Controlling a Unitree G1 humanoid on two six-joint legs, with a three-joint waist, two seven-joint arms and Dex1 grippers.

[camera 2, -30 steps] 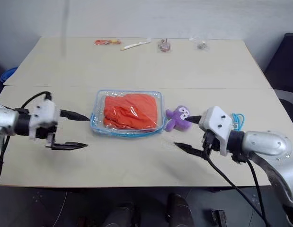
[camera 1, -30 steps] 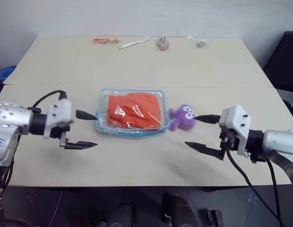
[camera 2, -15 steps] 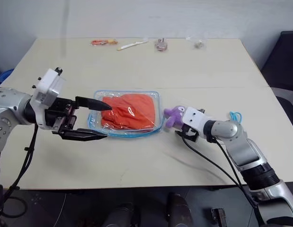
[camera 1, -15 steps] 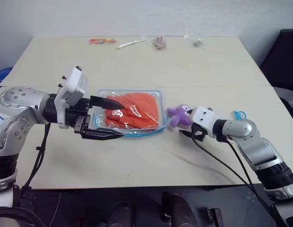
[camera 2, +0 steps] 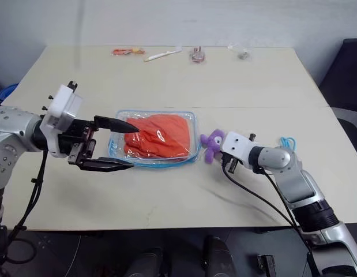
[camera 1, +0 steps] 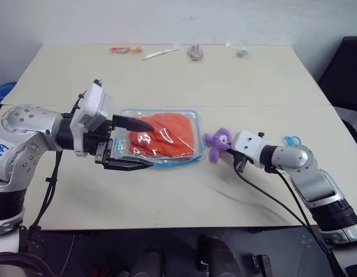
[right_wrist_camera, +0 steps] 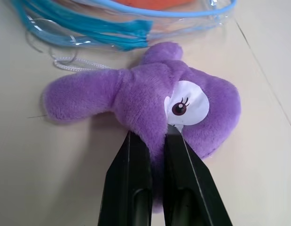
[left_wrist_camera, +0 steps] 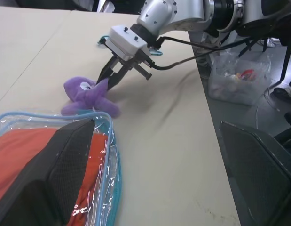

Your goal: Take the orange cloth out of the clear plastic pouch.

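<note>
A big pale table (camera 1: 184, 190) is holding everything. Near its middle, the clear plastic pouch (camera 1: 125, 118) with the blue edge is lying flat, and the orange cloth (camera 1: 178, 130) is sitting inside it.

The left end effector (camera 1: 134, 143) is hanging at the pouch's left end with its two black fingers spread wide. One finger is reaching out above the pouch and the cloth, and the other is hanging high over the pouch's near edge. It is holding nothing.

Just beside the pouch's right end, a small purple plush toy (right_wrist_camera: 150, 99) is lying on the table. A thin string is running from it to the pouch's blue zipper. The right end effector (right_wrist_camera: 152, 141) is squeezing its fingers tight on a bit of the toy's soft fur, close under its one white eye.

A little blue loop of cord (camera 1: 291, 139) is resting on the table behind the right arm.

Far back along the table's edge, some tiny things are lying in a row: an orange packet (camera 1: 123, 50), a white stick (camera 1: 160, 53) and two small clear packets (camera 1: 195, 53).
</note>
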